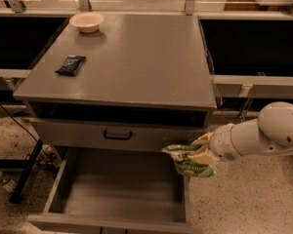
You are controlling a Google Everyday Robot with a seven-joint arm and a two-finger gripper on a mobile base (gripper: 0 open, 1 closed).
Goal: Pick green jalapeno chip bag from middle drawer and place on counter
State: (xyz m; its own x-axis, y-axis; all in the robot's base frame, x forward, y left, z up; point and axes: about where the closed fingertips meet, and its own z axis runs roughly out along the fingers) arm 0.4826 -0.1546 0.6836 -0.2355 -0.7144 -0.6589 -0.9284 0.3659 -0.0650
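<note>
The green jalapeno chip bag hangs in my gripper, whitish top to the left, lifted above the right wall of the middle drawer. The gripper is shut on the bag's upper part, and my white arm reaches in from the right. The drawer is pulled out, its grey floor bare. The counter lies above and to the left of the bag, higher than the gripper.
A small dark packet lies on the counter's left side and a pale bowl stands at its back left. The upper drawer front with a black handle sits left of the bag. A black stand leg crosses the speckled floor at left.
</note>
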